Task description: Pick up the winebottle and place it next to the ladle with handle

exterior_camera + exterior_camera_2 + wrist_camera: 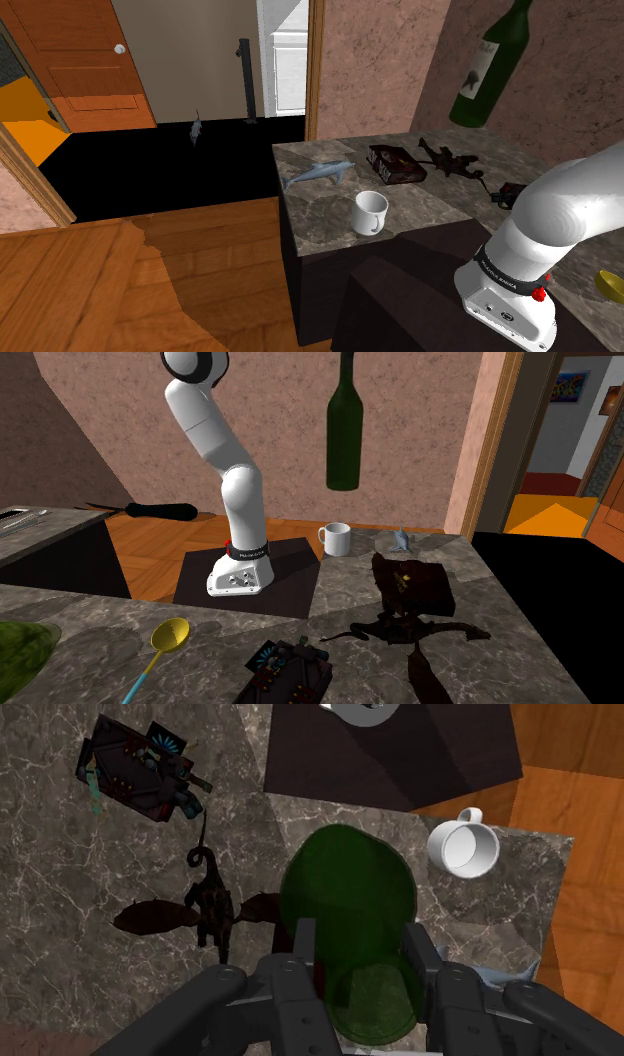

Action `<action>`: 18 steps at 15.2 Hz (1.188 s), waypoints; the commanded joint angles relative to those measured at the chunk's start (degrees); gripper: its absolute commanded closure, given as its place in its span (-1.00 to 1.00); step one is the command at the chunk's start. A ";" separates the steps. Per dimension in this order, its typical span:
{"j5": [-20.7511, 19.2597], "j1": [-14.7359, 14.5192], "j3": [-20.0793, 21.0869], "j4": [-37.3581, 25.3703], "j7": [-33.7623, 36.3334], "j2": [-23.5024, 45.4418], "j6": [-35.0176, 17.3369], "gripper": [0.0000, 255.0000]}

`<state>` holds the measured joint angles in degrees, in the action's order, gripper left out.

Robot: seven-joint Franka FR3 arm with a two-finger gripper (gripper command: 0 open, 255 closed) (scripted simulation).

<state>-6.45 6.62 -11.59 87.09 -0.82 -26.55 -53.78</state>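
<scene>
A dark green wine bottle (pixel 495 60) with a pale label hangs tilted high above the marble counter (pixel 320 215), near the wall. In the second exterior view the bottle (pixel 344 437) hangs upright in the air above the white mug. From the wrist view I look down the bottle's body (pixel 350 894), and my gripper (pixel 360 952) is shut on it with one black finger on each side. The ladle (pixel 168 636) has a yellow bowl and a thin blue handle. It lies on the counter beside the arm's stand, and its bowl (pixel 610 285) peeks in at the shoulder view's right edge.
On the counter stand a white mug (pixel 370 212), a blue-grey dolphin figure (pixel 320 174), a dark brown box (pixel 395 163), a dark dragon-like figure (pixel 205 904) and a black gadget (pixel 140 774). A black area lies beyond the counter's far edge and the doorway.
</scene>
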 commanded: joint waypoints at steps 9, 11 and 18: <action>0.47 -0.25 -1.22 -18.73 -2.23 8.83 9.94 1.00; -0.10 -0.12 -1.42 -19.05 -2.96 7.89 11.14 1.00; -4.90 0.71 -2.11 -11.05 -6.93 -3.81 14.23 1.00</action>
<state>-10.49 7.27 -13.43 76.61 -6.71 -29.45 -40.94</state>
